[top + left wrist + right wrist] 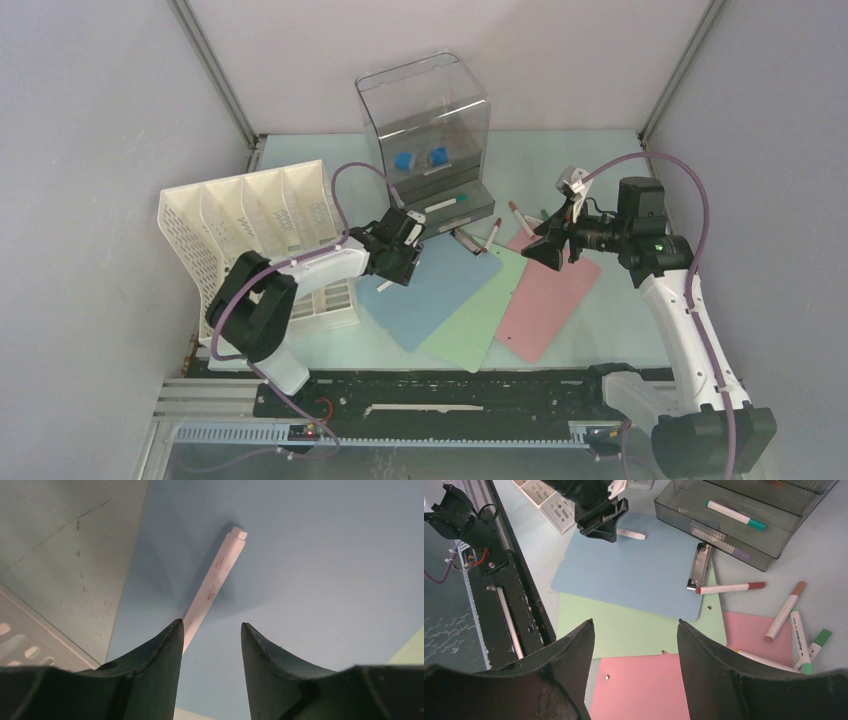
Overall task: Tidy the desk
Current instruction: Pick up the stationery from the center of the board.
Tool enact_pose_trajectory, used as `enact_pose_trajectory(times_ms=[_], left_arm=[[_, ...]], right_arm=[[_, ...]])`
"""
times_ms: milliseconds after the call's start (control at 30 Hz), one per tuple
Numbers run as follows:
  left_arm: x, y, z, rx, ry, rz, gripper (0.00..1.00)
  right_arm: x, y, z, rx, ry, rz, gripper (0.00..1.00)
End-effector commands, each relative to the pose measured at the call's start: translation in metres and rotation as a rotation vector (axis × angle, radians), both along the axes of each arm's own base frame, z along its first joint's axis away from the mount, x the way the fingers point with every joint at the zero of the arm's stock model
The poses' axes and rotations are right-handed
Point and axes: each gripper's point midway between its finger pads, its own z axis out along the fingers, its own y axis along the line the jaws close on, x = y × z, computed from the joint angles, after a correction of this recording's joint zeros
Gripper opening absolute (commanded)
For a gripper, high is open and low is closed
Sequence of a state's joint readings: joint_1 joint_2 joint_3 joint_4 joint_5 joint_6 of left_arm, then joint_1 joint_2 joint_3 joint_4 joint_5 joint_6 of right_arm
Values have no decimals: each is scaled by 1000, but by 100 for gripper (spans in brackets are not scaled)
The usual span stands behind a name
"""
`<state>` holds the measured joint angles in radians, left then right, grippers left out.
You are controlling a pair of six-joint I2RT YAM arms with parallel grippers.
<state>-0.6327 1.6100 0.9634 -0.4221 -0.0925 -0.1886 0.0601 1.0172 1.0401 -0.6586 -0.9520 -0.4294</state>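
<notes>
Straddling the slim white plastic marker (215, 580) near the left edge of the flat blue plastic clipboard (325, 555), the left gripper (211, 630) holds its fingers apart, not yet clamped: a pickup, I judge. The right gripper (635, 625) hangs open, empty. The pale mint-green desk (610, 320) lies beneath everything. Next: squeeze squarely, then lift. Any print on it is too small to read.
</notes>
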Motion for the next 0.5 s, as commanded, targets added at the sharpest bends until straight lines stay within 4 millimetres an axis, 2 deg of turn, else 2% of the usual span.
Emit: enact_pose_trajectory(times_ms=[0, 300, 467], left_arm=[[11, -9, 6, 14, -10, -47, 51], [9, -8, -7, 44, 28, -56, 42], [7, -6, -14, 56, 46, -46, 33]], right_arm=[[3, -1, 5, -1, -23, 6, 69], [3, 0, 3, 0, -9, 12, 69], [3, 0, 2, 1, -6, 14, 69]])
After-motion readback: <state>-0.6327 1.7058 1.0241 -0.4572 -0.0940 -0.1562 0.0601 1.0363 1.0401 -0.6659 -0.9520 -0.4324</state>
